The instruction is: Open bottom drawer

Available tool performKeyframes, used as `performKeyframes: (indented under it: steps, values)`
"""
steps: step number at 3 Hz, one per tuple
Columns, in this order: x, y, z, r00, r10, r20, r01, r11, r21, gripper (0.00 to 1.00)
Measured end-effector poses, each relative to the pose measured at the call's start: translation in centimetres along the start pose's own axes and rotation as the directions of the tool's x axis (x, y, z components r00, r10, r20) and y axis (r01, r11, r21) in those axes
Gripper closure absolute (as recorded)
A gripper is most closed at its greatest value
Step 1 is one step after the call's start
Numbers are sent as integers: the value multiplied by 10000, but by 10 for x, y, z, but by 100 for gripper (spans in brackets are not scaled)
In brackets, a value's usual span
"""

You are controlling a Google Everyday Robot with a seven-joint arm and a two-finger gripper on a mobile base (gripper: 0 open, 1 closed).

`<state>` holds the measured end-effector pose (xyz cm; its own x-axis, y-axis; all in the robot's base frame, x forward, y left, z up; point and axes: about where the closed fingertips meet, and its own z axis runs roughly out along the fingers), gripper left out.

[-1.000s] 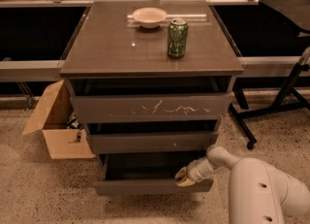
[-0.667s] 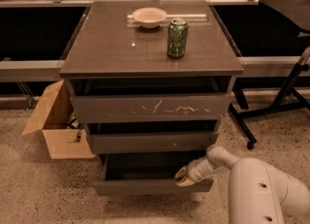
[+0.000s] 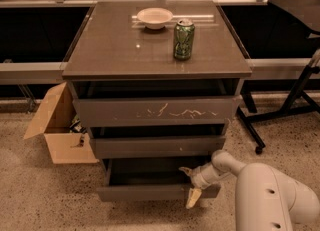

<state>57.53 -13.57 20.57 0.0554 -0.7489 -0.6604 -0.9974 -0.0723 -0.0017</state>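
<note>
The bottom drawer (image 3: 145,193) is the narrowest of the three and stands pulled out, so its dark tray (image 3: 150,174) shows behind the plain front. My gripper (image 3: 190,185) is at the right end of that front, with the white arm (image 3: 270,200) coming in from the lower right. Its fingers are apart. One dark fingertip (image 3: 185,171) is over the tray and one yellowish fingertip (image 3: 193,199) hangs in front of the drawer front. The gripper holds nothing that I can see.
The top drawer front (image 3: 155,111) has white scratches and the middle front (image 3: 157,146) has a small speck. A green can (image 3: 183,39) and a white bowl (image 3: 154,17) stand on the cabinet top. An open cardboard box (image 3: 60,135) is at the left and a black stand leg (image 3: 280,115) at the right.
The gripper's fingers have spread apart, and the yellowish one now hangs lower in front of the drawer front. The drawer and the arm have hardly moved.
</note>
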Motion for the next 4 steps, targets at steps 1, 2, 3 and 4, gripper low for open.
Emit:
performKeyframes:
  steps: [1,2,3,4]
  values:
    - [1,16,7,9998,-11,215,16,9997,-232,0]
    - [3,38,12,9988,98,472,-74,9987,-510,6]
    - [2,57,12,9982,135,589,-90,9970,-763,25]
    - [-1,68,10,9973,120,726,-52,9957,-926,47]
